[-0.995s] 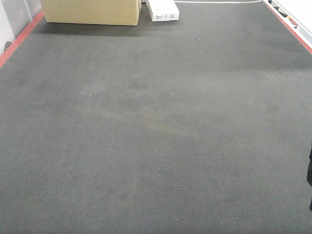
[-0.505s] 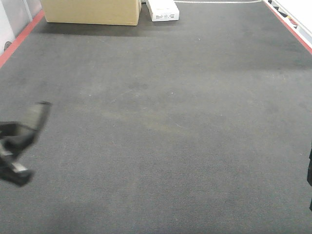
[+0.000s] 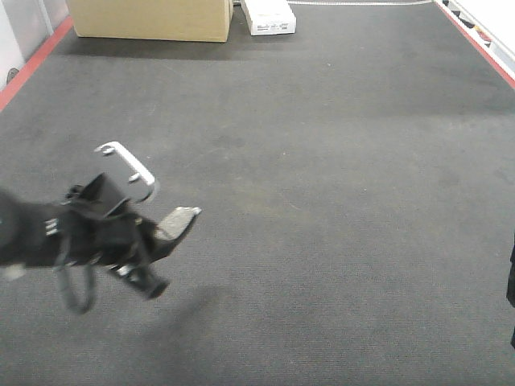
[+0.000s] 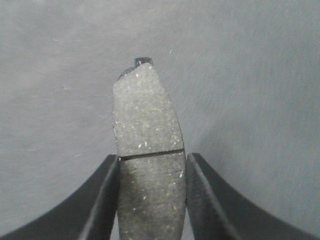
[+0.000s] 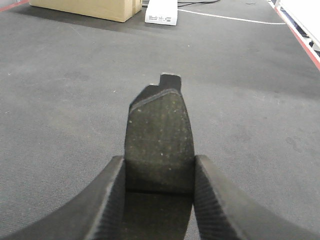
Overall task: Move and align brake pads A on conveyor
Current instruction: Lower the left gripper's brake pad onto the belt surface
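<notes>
My left gripper (image 3: 159, 238) reaches in from the left edge, above the dark grey conveyor (image 3: 322, 201). It is shut on a brake pad (image 3: 179, 219) that sticks out to the right. In the left wrist view the jaws (image 4: 152, 165) pinch this grooved pad (image 4: 145, 115) by its sides over the belt (image 4: 250, 75). My right gripper (image 5: 159, 165) is shut on another brake pad (image 5: 160, 125), held well over the belt (image 5: 250, 100). In the front view only a dark sliver (image 3: 512, 281) of the right arm shows at the right edge.
A cardboard box (image 3: 151, 18) and a small white box (image 3: 269, 16) stand at the belt's far end. Red side edges run along the left (image 3: 32, 60) and right (image 3: 483, 44). A white cable (image 3: 362, 3) lies at the back.
My left arm has come in from the left edge and moved right over the belt, carrying its brake pad. The dark sliver at the right edge has not moved.
</notes>
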### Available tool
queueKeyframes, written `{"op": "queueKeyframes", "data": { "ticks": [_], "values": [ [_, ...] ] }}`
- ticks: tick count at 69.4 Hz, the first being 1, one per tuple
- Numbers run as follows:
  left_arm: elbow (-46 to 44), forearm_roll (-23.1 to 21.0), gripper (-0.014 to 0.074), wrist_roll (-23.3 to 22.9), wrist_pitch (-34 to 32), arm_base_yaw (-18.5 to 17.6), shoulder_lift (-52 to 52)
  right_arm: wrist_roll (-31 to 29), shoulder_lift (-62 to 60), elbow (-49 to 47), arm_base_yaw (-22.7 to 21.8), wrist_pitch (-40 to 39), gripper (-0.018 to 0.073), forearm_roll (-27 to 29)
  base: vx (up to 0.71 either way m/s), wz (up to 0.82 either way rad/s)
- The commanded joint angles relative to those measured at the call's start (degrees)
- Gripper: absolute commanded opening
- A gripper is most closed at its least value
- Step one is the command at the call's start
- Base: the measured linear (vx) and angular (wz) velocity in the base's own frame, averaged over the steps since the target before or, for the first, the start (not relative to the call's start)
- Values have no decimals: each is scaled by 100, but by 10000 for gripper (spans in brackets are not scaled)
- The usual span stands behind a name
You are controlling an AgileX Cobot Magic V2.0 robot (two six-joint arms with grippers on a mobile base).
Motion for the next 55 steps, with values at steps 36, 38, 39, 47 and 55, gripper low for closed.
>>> {"op": "queueKeyframes", "data": {
  "ticks": [36,38,39,47,55],
  "values": [
    [-1651,4215,207,-8352,912,93,1794,-51,36,-178,-7,-555,97,8,0,0],
    [-1651,4203,208,-8339,931,93,1824,-51,36,-178,-7,-555,97,8,0,0],
    [-1651,4203,208,-8340,942,93,1832,-51,36,-178,-7,-555,97,8,0,0],
    [-1651,4203,219,-8340,972,93,1941,-51,36,-178,-7,-555,97,8,0,0],
    [-1651,4189,262,-8323,1068,87,2012,-51,36,-178,-7,-555,97,8,0,0]
  ]
}}
